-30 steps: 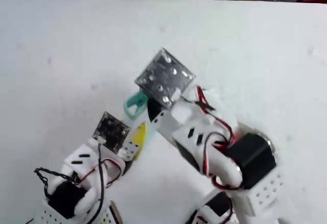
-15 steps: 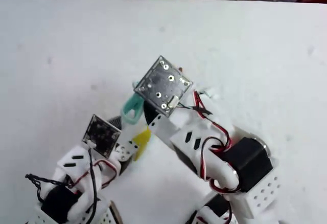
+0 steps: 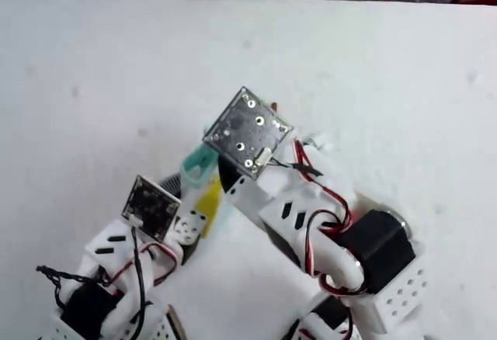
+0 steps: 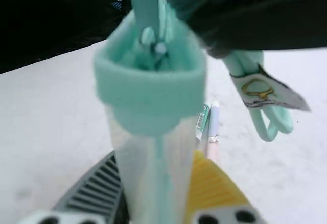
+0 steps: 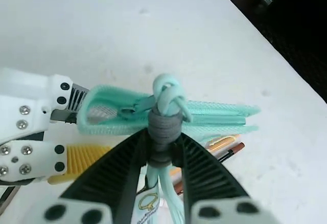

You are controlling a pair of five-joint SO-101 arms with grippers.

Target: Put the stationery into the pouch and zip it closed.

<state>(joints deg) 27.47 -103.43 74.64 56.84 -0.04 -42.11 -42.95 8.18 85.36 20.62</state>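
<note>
The mint pouch point(image 4: 152, 88) with its see-through body is held end-on in my left gripper point(image 4: 153, 188), pinched between the grey finger point(image 4: 92, 196) and the yellow finger point(image 4: 212, 188). My right gripper point(image 5: 163, 143) has its black fingers shut on the zipper pull cord point(image 5: 166, 101), just above the pouch point(image 5: 214, 115). The cord's loop and paper tag point(image 4: 265, 93) hang beside the pouch. Pens point(image 5: 225, 145) lie on the table under the pouch's far end. From above, a strip of the pouch point(image 3: 197, 167) shows between both arms, by the left gripper point(image 3: 199, 200).
The white table point(image 3: 373, 68) stretches open to the back and both sides. The right arm's wrist board point(image 3: 247, 132) covers most of the pouch from above. The table's far edge meets a dark room behind.
The left arm has drawn back toward the lower left, and the right wrist has shifted slightly down in the view from above, with the pouch between them.
</note>
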